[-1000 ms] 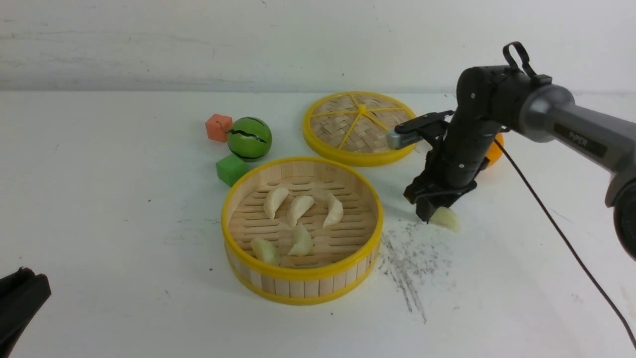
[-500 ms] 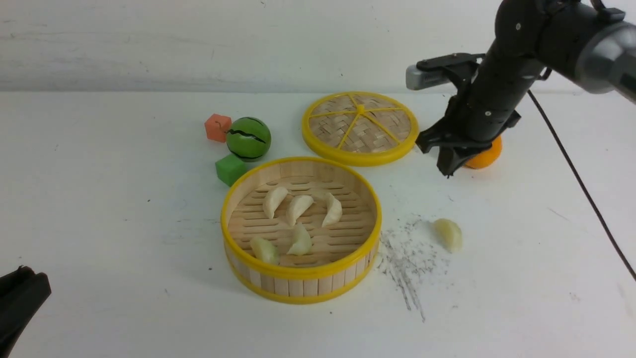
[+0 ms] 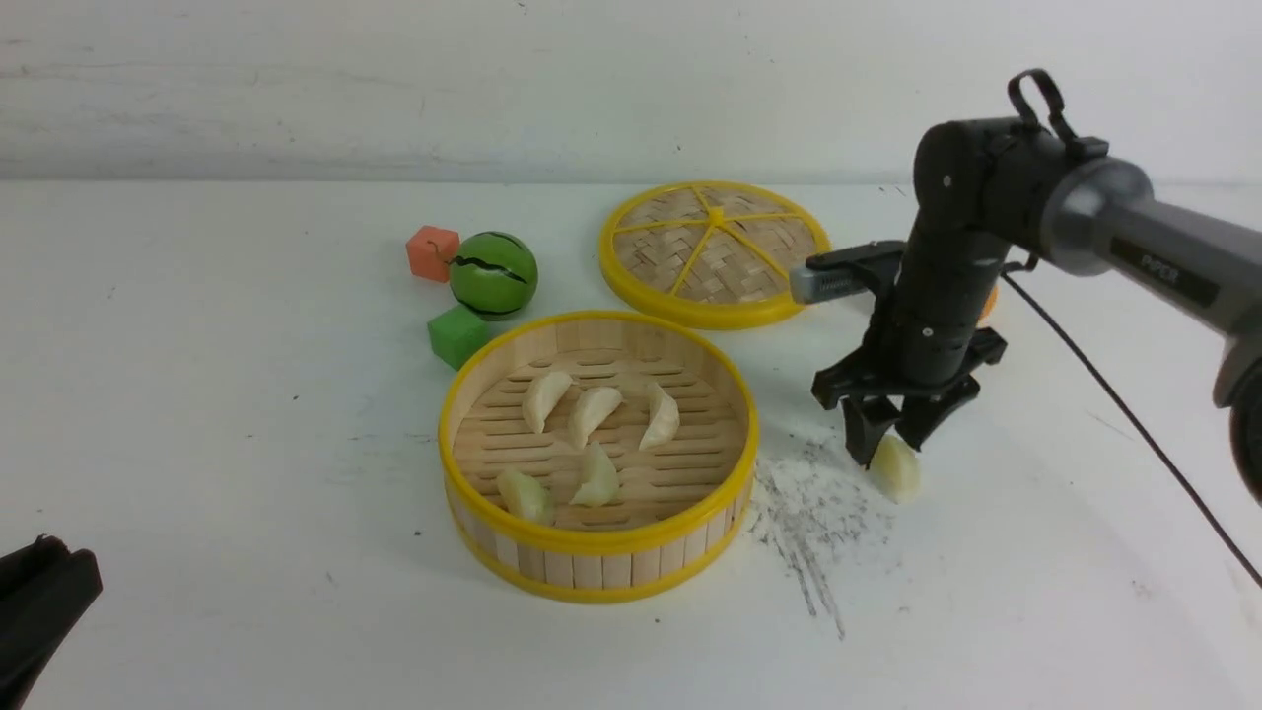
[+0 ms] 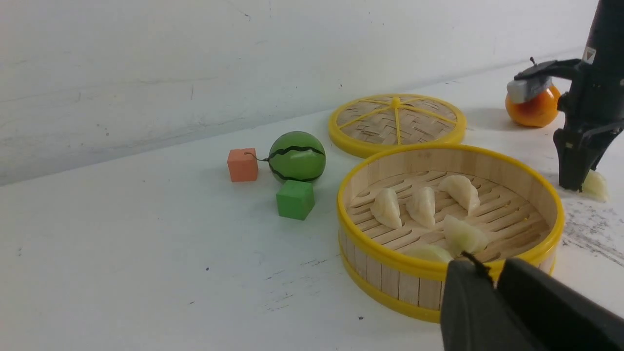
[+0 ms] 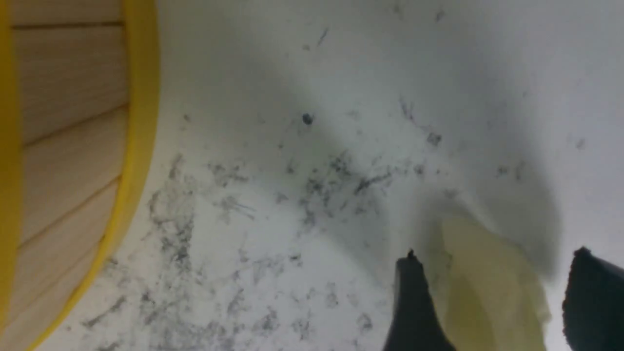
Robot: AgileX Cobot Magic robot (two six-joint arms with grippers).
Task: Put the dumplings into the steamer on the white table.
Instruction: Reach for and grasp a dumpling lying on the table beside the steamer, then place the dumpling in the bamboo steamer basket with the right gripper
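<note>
The steamer (image 3: 599,540) stands on the white table (image 3: 197,414) with several dumplings (image 3: 592,414) on its slatted floor. One more dumpling (image 3: 897,468) lies on the table to the right of the steamer, beside grey scuff marks. My right gripper (image 3: 892,449) points down at it, open, one finger on each side; the right wrist view shows this dumpling (image 5: 487,292) between the two dark fingertips (image 5: 412,292) with gaps on both sides. My left gripper (image 3: 44,582) is held well above the table at the near left, fingers together (image 4: 487,265) and empty, short of the steamer wall (image 4: 390,280).
The flat woven lid (image 3: 715,251) lies behind the steamer. A green watermelon ball (image 3: 494,274), a red-orange cube (image 3: 433,252) and a green cube (image 3: 457,335) sit at the steamer's back left. An orange fruit (image 4: 536,105) stands behind the right arm.
Half a second ago the right arm was raised near the lid, away from the loose dumpling. It has come back down, and its jaws now stand open astride the dumpling. The left arm has not moved.
</note>
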